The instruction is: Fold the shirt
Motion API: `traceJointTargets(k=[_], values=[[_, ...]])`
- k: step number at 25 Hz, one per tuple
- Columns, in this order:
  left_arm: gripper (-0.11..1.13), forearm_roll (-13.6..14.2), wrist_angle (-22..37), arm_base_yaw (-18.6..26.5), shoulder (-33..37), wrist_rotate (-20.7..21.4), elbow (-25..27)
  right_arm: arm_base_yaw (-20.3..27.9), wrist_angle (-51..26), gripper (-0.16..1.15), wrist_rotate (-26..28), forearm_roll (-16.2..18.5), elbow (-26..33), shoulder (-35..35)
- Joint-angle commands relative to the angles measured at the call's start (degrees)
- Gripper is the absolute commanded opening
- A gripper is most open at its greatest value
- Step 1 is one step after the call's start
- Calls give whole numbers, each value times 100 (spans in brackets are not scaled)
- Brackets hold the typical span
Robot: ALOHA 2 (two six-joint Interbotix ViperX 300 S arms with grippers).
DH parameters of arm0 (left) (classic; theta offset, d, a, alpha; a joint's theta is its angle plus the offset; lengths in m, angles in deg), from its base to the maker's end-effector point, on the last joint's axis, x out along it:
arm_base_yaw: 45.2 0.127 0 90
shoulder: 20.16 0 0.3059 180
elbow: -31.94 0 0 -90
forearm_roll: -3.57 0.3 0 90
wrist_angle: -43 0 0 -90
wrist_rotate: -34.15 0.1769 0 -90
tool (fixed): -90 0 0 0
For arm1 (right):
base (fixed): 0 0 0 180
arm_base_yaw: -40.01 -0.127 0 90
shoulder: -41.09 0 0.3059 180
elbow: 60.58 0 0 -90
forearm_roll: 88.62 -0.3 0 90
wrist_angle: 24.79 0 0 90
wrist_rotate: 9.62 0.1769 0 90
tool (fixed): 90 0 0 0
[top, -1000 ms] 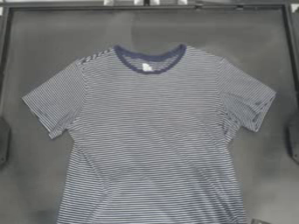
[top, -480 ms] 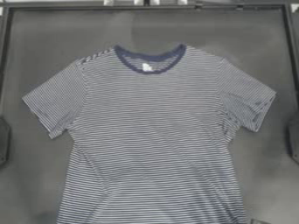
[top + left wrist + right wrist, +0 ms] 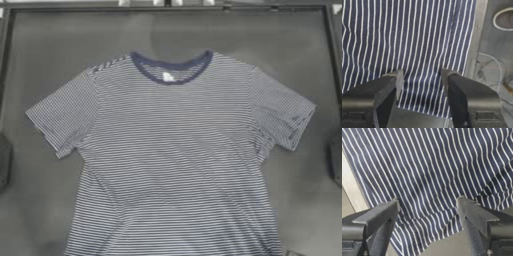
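Over the striped T-shirt (image 3: 174,160), lying flat, collar-to-hem axis between both arms: left gripper (image 3: 421,75) and right gripper (image 3: 428,203) hover wide open, empty, equally near

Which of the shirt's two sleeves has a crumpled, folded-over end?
The sleeve on the picture's right in the top view. Its cuff shows a small dark fold and wrinkles near the edge, while the other sleeve of the shirt lies flat and smooth.

a dark table (image 3: 40,45) with a raised frame (image 3: 167,7) along its edges.
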State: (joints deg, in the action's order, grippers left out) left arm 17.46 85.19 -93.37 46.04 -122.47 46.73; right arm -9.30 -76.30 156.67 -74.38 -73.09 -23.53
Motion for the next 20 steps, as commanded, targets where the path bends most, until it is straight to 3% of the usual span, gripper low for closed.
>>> traceJointTargets(k=[1, 4, 7, 11, 13, 17, 20], values=[[84, 0, 123, 0, 44, -9, -105, -9, -79, 97, -18, -53, 132, -9], [76, -9, 202, 0, -44, -18, -185, -9, -211, 96, -62, -123, 220, 62], [54, -35, 229, 0, -53, -18, -220, -18, -334, 90, -149, -185, 299, 88], [15, -79, 220, -18, -9, 26, -229, -35, -483, 62, -237, -237, 369, 105], [2, -70, 229, -44, 18, 62, -255, -35, -457, 45, -281, -316, 369, 114], [2, -79, 229, -62, 18, 44, -255, -53, -431, 13, -519, -501, 413, 220], [4, -79, 229, -70, 26, 35, -264, -62, -545, 7, -747, -554, 589, 369]])
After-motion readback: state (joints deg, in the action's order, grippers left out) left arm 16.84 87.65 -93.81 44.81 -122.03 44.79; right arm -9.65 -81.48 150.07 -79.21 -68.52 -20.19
